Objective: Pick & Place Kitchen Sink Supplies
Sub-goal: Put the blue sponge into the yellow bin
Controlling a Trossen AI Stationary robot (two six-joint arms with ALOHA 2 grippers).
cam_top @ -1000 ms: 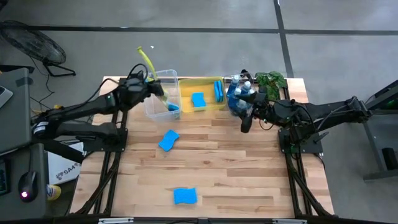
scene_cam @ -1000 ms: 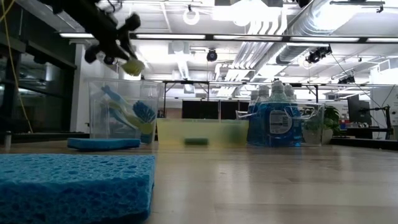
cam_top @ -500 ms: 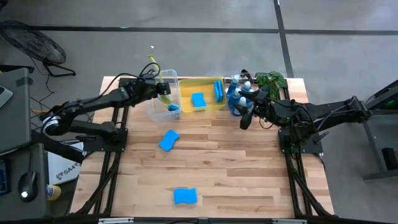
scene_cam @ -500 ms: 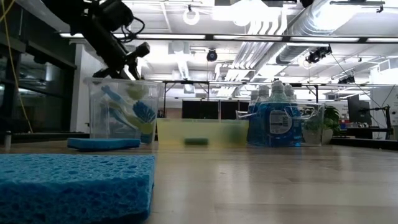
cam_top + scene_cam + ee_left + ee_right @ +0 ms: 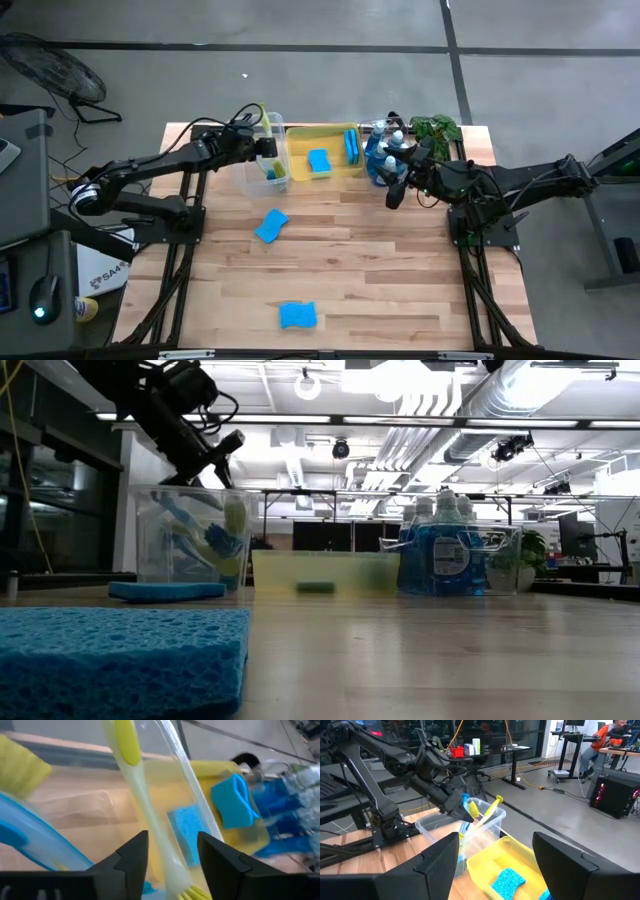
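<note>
A clear bin (image 5: 250, 178) stands at the table's far left. Inside it, a yellow-green dish brush (image 5: 145, 805) stands head down beside a blue brush (image 5: 190, 525). The yellow-green brush's handle (image 5: 490, 807) leans out over the rim. My left gripper (image 5: 173, 840) hovers open just above the bin (image 5: 268, 148), a finger on either side of that handle. My right gripper (image 5: 496, 837) hangs open and empty (image 5: 398, 180) beside the clear bin of blue soap bottles (image 5: 380, 150). Two blue sponges (image 5: 271, 225) (image 5: 297, 316) lie flat on the table. My left gripper comes slanting down from the table's left, and the yellow-green brush's handle (image 5: 156, 851) passes between its open fingers. I cannot tell whether a finger touches the handle. The brush's head (image 5: 235, 518) is down inside the bin.
A yellow bin (image 5: 322, 130) with three blue sponges (image 5: 319, 161) stands between the clear bins. A green plant (image 5: 436, 128) sits at the far right corner. Bare wood lies across the table's middle and near side.
My left gripper has gone down and toward the table's right, over the clear bin, tipping its fingers downward. The yellow-green brush has gone with it, head first into the bin, and its handle has tipped from sticking up behind the bin to leaning on the rim.
</note>
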